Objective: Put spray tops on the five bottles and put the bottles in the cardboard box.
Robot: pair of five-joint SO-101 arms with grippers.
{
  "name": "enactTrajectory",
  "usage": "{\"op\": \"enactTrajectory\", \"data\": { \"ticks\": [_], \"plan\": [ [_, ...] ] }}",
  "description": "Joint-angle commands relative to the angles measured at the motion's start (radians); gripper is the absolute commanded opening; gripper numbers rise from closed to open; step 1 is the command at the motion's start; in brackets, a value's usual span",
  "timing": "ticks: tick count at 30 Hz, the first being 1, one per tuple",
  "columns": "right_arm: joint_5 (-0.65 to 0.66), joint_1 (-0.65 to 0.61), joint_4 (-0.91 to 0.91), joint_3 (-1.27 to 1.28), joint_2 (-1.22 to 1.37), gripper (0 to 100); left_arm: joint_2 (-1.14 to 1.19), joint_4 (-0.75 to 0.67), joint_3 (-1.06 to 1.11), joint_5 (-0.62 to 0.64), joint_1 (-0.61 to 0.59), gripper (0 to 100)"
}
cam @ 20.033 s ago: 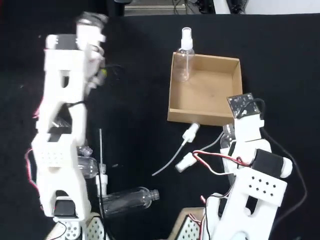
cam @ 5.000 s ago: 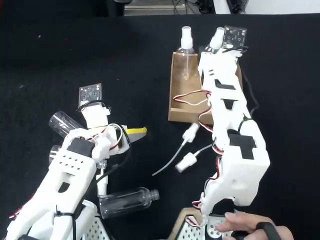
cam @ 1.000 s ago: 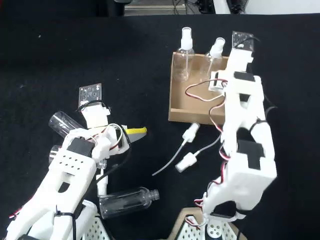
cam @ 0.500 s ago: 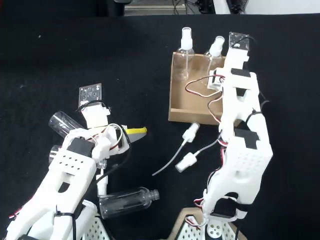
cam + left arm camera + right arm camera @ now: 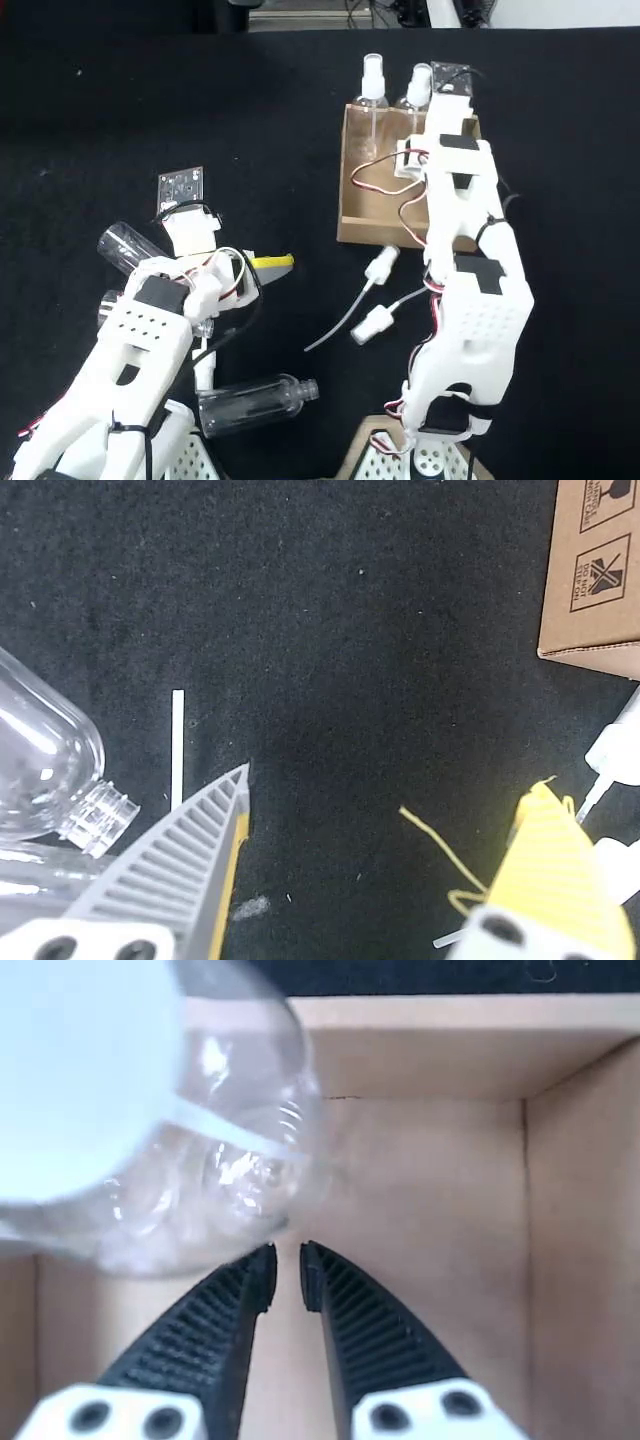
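Inspecting the cardboard box point(image 5: 345, 205), we found a first capped bottle point(image 5: 371, 105) and a second capped bottle point(image 5: 414, 88) at its far wall. The right gripper point(image 5: 286, 1260) hung over the box beside the second capped bottle, jaws nearly together, gripping nothing. The left gripper point(image 5: 392, 780) was spread wide above the table point(image 5: 250, 120), near an uncapped bottle point(image 5: 40, 760). Two loose spray tops point(image 5: 382, 265) lay near the box

The surface point(image 5: 250, 120) is black and the cardboard box point(image 5: 372, 232) tan. The bottles point(image 5: 368, 125) are clear, with white spray tops point(image 5: 373, 68). The left tool point(image 5: 392, 780) is grey ribbed and yellow, the right tool point(image 5: 287, 1260) black ribbed.
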Motion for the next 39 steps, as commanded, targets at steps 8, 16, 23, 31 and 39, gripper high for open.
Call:
{"op": "enactTrajectory", "data": {
  "ticks": [8,16,23,31,39],
  "plan": [
    [-0.005,0.005,0.187,-0.068,-0.148,1.0,-0.015,-0.017,-0.01,0.0,0.007,39],
    [-0.005,0.008,0.361,-0.067,-0.358,1.0,-0.015,-0.017,-0.01,0.0,0.007,39],
    [-0.005,0.006,0.479,0.002,-0.552,1.0,-0.017,0.021,-0.024,-0.071,-0.004,39],
    [-0.005,0.006,0.356,0.429,-0.92,1.1,-0.017,0.463,-0.371,-0.39,-0.194,39],
    [0.003,0.002,0.298,0.746,-1.184,1.5,-0.014,0.855,-0.526,-1.16,-0.344,39]
  ]
}}
